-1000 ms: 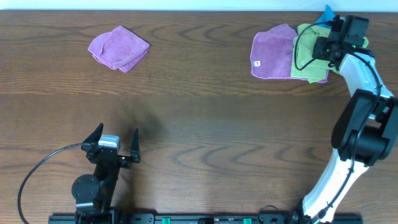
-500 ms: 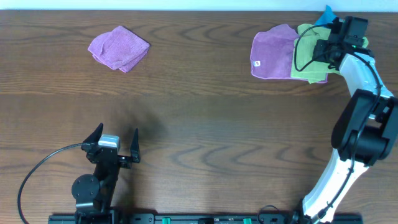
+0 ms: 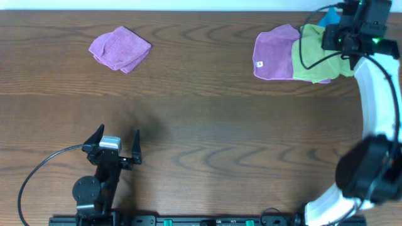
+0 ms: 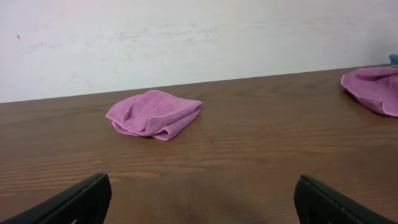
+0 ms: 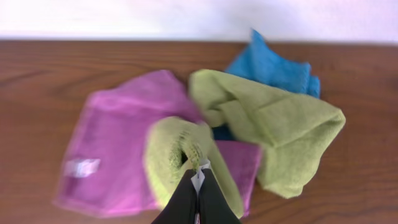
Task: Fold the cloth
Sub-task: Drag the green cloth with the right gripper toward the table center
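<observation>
The cloth (image 5: 169, 155) is lime green with a small white tag. My right gripper (image 5: 199, 180) is shut on its corner at the tag and holds that corner up above the pile. In the overhead view the cloth (image 3: 311, 63) lies at the far right of the table, under the right gripper (image 3: 342, 39). Part of it drapes over a flat purple cloth (image 5: 118, 149). My left gripper (image 3: 116, 145) is open and empty near the front left, far from the cloth. Its fingers show in the left wrist view (image 4: 202, 202).
A second green cloth (image 5: 286, 134) lies crumpled to the right of the held one, with a blue cloth (image 5: 273, 65) behind it. A folded purple cloth (image 3: 119, 48) sits at the far left, also in the left wrist view (image 4: 155, 113). The table's far edge is close behind the pile.
My right gripper has risen and shifted toward the far right, pulling the green cloth's corner up with it. The left arm has not moved.
</observation>
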Robot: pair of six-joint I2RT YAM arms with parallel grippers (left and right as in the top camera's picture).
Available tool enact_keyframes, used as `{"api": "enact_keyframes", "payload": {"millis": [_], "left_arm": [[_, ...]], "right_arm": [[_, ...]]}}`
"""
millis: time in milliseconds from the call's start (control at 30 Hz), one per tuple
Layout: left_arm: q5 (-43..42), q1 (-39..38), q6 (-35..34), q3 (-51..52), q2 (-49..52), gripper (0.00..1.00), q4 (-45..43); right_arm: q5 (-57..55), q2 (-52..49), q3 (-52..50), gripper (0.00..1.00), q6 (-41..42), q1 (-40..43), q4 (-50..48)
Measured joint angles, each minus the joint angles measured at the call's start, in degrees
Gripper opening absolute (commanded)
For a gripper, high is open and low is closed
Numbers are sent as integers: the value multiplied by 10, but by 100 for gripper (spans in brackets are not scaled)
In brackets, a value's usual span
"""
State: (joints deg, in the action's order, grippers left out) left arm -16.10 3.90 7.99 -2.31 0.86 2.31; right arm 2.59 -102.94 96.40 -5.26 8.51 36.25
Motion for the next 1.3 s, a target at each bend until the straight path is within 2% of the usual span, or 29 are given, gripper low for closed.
{"api": "enact_keyframes", "payload": {"millis": [167,400,833,1000,1200,1300], "left_arm": [[0,0,0,0,0,95,0],[0,0,0,0,0,95,0],[0,0,0,0,0,95,0],[0,0,0,0,0,95,0],[0,0,0,0,0,95,0],[0,0,0,0,0,95,0]], "right_arm": [[-1,92,0,1,-12,-74,81],[-2,186,1,1,-7,-225,193],[11,201,1,1,51,-498,218],[16,200,1,1,57,-549,227],[13,175,1,1,59,-551,228],[1,130,1,1,50,-547,193]]}}
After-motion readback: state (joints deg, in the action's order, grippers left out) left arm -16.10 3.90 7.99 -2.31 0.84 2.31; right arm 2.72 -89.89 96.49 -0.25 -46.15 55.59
